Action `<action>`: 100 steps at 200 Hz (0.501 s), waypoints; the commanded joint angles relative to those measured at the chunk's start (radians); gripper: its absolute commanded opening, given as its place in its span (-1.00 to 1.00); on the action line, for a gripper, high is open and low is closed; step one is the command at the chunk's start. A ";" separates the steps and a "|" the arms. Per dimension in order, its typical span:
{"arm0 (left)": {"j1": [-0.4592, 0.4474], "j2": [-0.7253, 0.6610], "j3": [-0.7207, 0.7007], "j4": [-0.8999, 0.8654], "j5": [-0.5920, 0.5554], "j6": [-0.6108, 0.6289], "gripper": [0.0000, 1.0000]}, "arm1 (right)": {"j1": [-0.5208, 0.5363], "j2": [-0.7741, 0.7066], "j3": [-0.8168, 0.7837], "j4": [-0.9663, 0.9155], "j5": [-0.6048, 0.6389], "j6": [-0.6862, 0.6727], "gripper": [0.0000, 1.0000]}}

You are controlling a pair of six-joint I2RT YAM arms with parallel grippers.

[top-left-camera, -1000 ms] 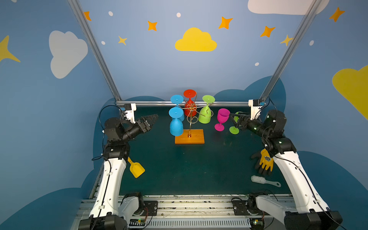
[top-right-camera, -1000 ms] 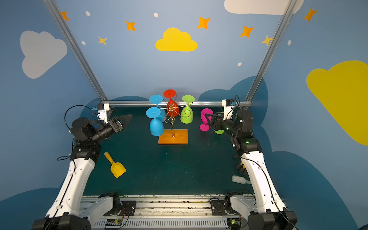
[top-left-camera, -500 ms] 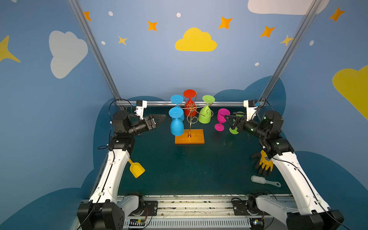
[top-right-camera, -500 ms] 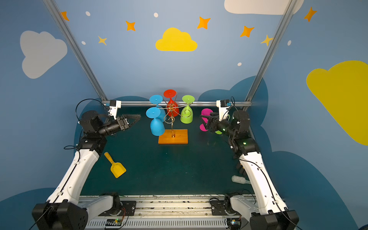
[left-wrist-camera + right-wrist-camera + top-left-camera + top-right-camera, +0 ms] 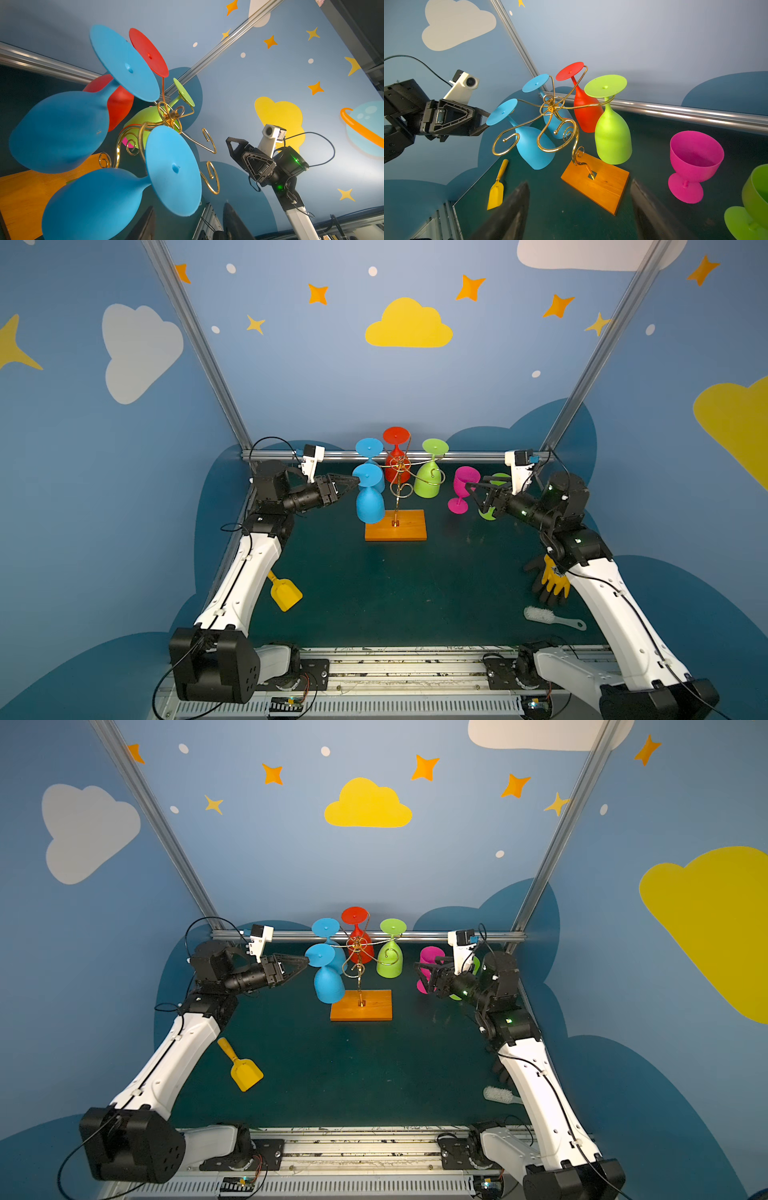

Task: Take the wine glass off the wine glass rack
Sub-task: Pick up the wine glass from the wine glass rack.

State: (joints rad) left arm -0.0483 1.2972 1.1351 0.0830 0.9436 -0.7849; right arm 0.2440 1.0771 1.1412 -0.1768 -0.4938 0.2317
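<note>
The wine glass rack (image 5: 398, 488), gold wire on an orange wooden base (image 5: 361, 1007), stands at the back middle in both top views. Two blue, one red and one green wine glass hang upside down on it. My left gripper (image 5: 353, 483) (image 5: 190, 209) is open, its fingers either side of the foot rim of the nearer blue wine glass (image 5: 369, 502) (image 5: 173, 169), with gaps showing. My right gripper (image 5: 478, 489) (image 5: 579, 182) is open and holds nothing, right of the rack, beside a pink glass (image 5: 695, 151) standing upright on the table.
A second green glass (image 5: 756, 197) stands upright by the pink one. A yellow scoop (image 5: 284, 593) lies front left. A yellow-black glove (image 5: 552, 578) and a white brush (image 5: 552, 618) lie front right. An aluminium rail (image 5: 478, 456) runs along the back edge.
My left gripper has moved right up to the nearer blue glass's foot, and its jaws have narrowed. The right gripper has shifted slightly towards the rack, still open.
</note>
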 commanded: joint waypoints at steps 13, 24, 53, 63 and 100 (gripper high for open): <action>-0.011 0.034 0.037 0.020 0.018 0.015 -0.05 | 0.007 -0.024 -0.011 0.001 0.002 -0.013 0.51; -0.013 0.043 0.038 0.024 0.017 0.010 -0.09 | 0.007 -0.028 -0.013 0.001 0.005 -0.015 0.52; -0.014 0.062 0.045 0.044 0.021 -0.004 -0.17 | 0.008 -0.035 -0.017 -0.002 0.012 -0.017 0.51; -0.015 0.067 0.051 0.046 0.021 -0.008 -0.20 | 0.007 -0.036 -0.017 -0.003 0.012 -0.016 0.52; -0.015 0.081 0.067 0.041 0.026 -0.011 -0.31 | 0.008 -0.037 -0.021 -0.004 0.014 -0.014 0.51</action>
State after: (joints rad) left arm -0.0597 1.3689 1.1610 0.0982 0.9501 -0.7940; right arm 0.2462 1.0595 1.1336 -0.1837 -0.4873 0.2268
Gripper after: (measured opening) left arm 0.367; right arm 0.758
